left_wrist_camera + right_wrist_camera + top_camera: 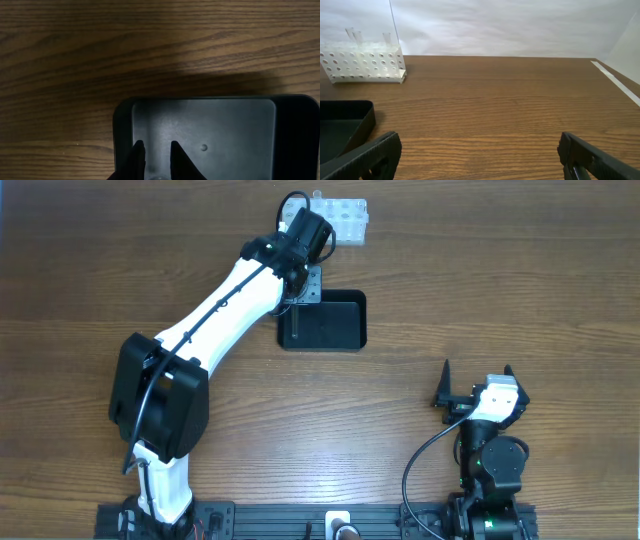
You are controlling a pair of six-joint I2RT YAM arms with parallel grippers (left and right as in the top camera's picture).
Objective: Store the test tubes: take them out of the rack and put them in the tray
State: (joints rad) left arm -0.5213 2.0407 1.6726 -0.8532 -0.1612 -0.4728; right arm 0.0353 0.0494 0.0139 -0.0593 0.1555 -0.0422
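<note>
The black tray (pixel 362 320) lies at the table's middle back, and the clear rack (pixel 340 222) stands just behind it. Test tubes (pixel 355 35) stick up from the rack (pixel 365 64). My left gripper (pixel 300 288) hangs over the tray's back left corner. In the left wrist view its fingers (pixel 155 146) stand a narrow gap apart above the tray floor (pixel 122 125), shut on a clear test tube (pixel 297 325) that barely shows. That tube appears as a thin line (pixel 393 22) in the top view. My right gripper (pixel 477 378) rests open and empty near the front right (pixel 480 155).
Bare wooden table surrounds the tray (pixel 350 112) on all sides. A white wall rises behind the table's back edge. The right arm's base stands at the front edge.
</note>
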